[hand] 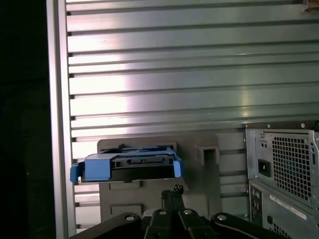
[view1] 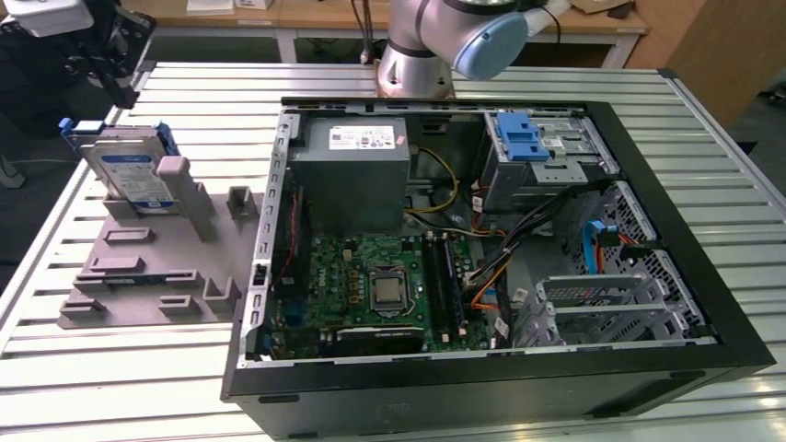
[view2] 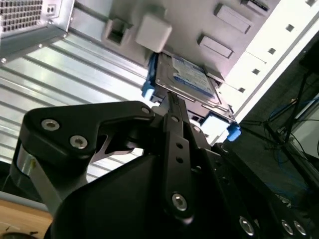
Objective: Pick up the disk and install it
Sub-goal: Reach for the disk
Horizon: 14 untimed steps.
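Observation:
The disk (view1: 131, 171) is a silver drive with a white-and-blue label in a blue carrier. It stands on edge in a grey holder (view1: 147, 267) at the exterior view's left, beside the open computer case (view1: 687, 267). My gripper (view1: 113, 64) hangs above and a little behind it, not touching. In the second wrist view the disk (view2: 187, 77) lies just beyond the gripper (view2: 172, 97), whose black fingertips are pressed together with nothing between them. The first wrist view shows the disk's connector edge (hand: 129, 167) ahead of the gripper (hand: 171, 192).
Inside the case a silver drive bay with a blue latch (view1: 525, 140) sits at the back, next to a grey power supply (view1: 356, 170). The motherboard (view1: 368, 285) and cables fill the middle. The ribbed metal table (view1: 110, 378) surrounds the case. The arm's base (view1: 415, 64) stands behind.

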{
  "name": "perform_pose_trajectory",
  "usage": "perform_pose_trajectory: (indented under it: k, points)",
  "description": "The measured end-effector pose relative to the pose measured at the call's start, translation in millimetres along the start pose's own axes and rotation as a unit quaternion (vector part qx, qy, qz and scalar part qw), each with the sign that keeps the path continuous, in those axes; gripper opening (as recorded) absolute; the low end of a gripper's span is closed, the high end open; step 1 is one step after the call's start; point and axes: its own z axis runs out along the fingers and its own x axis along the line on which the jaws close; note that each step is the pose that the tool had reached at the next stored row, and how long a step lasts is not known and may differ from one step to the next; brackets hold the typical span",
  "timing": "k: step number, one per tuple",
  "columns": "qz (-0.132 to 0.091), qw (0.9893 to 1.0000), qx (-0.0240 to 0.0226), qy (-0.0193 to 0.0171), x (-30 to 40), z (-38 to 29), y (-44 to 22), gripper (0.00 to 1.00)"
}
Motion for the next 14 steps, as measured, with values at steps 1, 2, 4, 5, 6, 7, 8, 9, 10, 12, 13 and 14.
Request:
perform_pose_trajectory:
  k: [1, 2, 4, 5, 6, 7, 8, 9, 10, 12, 13, 14]
  points:
    - [0.000, 1.0000, 0.0000, 0.0000, 4.6, 0.8, 0.7, 0.11]
    - [0.000, 1.0000, 0.0000, 0.0000, 9.1, 1.5, 1.7, 0.11]
    - [0.000, 1.0000, 0.0001, 0.0001, 17.8, 2.9, 3.8, 0.11]
    - [0.000, 1.0000, 0.0000, 0.0001, 22.2, 3.7, 4.7, 0.11]
    - [0.000, 1.0000, 0.0000, 0.0000, 26.5, 4.5, 5.6, 0.11]
    - [0.000, 1.0000, 0.0000, 0.0000, 31.2, 5.5, 6.7, 0.11]
    - [0.000, 1.0000, 0.0000, 0.0000, 35.8, 6.5, 7.6, 0.11]
    - [0.000, 1.0000, 0.0000, 0.0001, 40.5, 7.2, 8.7, 0.11]
    - [0.000, 1.0000, 0.0000, 0.0001, 44.0, 7.8, 9.4, 0.11]
    - [0.000, 1.0000, 0.0000, 0.0001, 47.0, 8.1, 9.6, 0.11]
    - [0.000, 1.0000, 0.0000, 0.0001, 47.0, 8.1, 9.6, 0.11]
    - [0.000, 1.0000, 0.0000, 0.0001, 47.0, 8.1, 9.6, 0.11]
